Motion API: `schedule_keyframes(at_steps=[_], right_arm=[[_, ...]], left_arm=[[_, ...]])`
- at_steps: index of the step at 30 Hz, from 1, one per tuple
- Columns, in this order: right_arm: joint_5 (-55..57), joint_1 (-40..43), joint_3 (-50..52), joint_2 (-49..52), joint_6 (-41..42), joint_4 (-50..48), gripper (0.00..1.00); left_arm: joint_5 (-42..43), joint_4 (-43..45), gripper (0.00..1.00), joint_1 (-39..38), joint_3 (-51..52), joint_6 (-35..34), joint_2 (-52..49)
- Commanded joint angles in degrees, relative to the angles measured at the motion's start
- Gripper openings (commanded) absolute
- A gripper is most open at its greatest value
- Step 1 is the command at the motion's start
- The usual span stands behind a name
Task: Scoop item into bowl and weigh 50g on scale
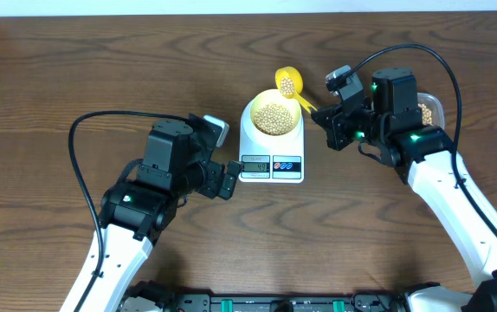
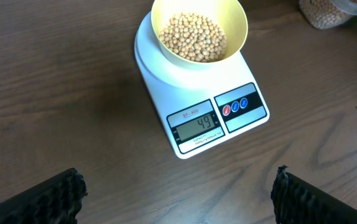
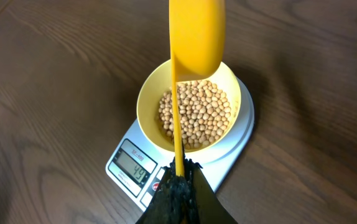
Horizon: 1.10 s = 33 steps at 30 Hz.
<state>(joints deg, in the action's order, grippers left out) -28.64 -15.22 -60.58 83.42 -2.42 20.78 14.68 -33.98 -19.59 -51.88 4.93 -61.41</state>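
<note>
Beans (image 1: 274,120) in bowl (image 1: 250,111) on scale (image 1: 248,149); display (image 2: 195,126) reads 49. Right gripper (image 1: 322,117) clamped on scoop (image 1: 287,83) handle, many beans inside. Left gripper (image 1: 229,180) spread wide, empty. Tub (image 2: 328,12) cut off, probably beans.

Overhead looks down; both wrist views face the scale (image 2: 204,119).

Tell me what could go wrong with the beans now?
The scale display shows 49, and the scoop in the right gripper holds many beans; tipping them all would likely overshoot. The scoop hangs by the rim of the bowl, so some beans could spill onto the table.
</note>
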Motion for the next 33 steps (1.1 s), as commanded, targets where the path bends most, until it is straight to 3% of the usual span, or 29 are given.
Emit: schedule_keyframes(at_steps=[1, 33], right_arm=[[-0.2, -0.2, 0.0, 0.2, -0.3, -0.2, 0.01], [-1.3, -0.4, 0.0, 0.2, -3.1, -0.2, 0.01]], left_arm=[[-0.4, 0.2, 0.98, 0.3, 0.0, 0.4, 0.0], [-0.4, 0.2, 0.98, 0.3, 0.0, 0.4, 0.0]])
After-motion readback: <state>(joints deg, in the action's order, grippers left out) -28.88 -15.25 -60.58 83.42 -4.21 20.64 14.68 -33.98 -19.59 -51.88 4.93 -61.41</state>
